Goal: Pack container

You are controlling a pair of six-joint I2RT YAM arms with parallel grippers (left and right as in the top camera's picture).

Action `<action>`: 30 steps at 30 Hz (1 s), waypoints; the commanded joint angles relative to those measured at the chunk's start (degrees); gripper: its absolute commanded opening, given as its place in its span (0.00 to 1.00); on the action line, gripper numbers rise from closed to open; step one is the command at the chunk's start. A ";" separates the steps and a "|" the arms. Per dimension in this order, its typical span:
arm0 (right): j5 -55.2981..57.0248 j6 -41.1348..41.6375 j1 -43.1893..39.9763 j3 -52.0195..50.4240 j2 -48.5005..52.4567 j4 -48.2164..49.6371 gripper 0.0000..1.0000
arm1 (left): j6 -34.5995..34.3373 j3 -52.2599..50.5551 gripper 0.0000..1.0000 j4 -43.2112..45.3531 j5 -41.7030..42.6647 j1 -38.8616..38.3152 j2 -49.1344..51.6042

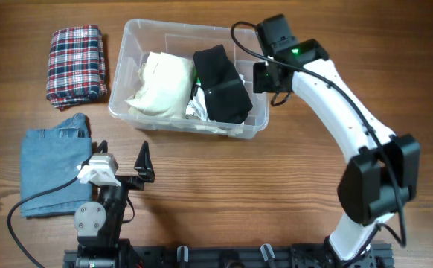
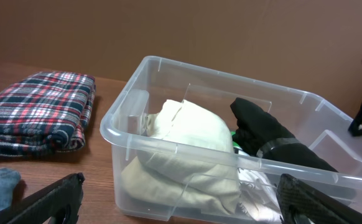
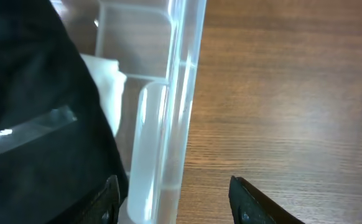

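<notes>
The clear container (image 1: 189,27) stands at the table's back centre. Inside it a cream garment (image 1: 161,85) fills the left half and a black garment (image 1: 222,85) lies on the right, over a white printed piece (image 1: 198,108). My right gripper (image 1: 265,78) is at the container's right end, open. In the right wrist view its jaws straddle the container wall (image 3: 168,124): one finger is inside against the black garment (image 3: 38,124), the other outside over bare wood. My left gripper (image 1: 123,155) hangs wide open and empty in front of the container (image 2: 187,68).
A folded plaid garment (image 1: 77,63) lies left of the container. A folded denim garment (image 1: 53,171) lies at the front left beside the left arm's base. The right arm reaches in from the front right.
</notes>
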 commanded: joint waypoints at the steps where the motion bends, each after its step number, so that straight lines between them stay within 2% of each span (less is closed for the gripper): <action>1: -0.87 -0.55 0.07 -0.68 2.54 -0.22 0.57 | 1.11 -0.17 1.00 -0.39 0.87 0.15 -0.42; 2: -0.87 -0.55 0.07 -0.68 2.93 0.09 0.56 | 1.11 -0.17 1.00 -0.39 0.85 0.15 -0.42; 7: -0.79 -0.74 0.02 -0.68 3.58 2.40 0.35 | 1.11 -0.17 1.00 -0.39 0.87 0.15 -0.42; 13: -0.42 -2.56 -1.16 -0.68 4.26 4.44 0.24 | 1.11 -0.17 1.00 -0.39 0.85 0.15 -0.42; 15: -0.37 -3.87 -2.01 -0.68 4.74 4.50 0.23 | 1.11 -0.17 1.00 -0.39 0.87 0.15 -0.42; 19: -0.46 -6.71 -4.74 -0.68 5.09 6.10 0.12 | 1.11 -0.17 1.00 -0.39 0.85 0.15 -0.42; 22: -0.70 -7.19 -6.43 -0.68 5.09 7.28 0.08 | 1.11 -0.17 1.00 -0.39 0.87 0.15 -0.42; 30: -1.33 -9.55 -7.02 -0.68 5.09 9.86 0.08 | 1.11 -0.17 1.00 -0.39 0.87 0.15 -0.42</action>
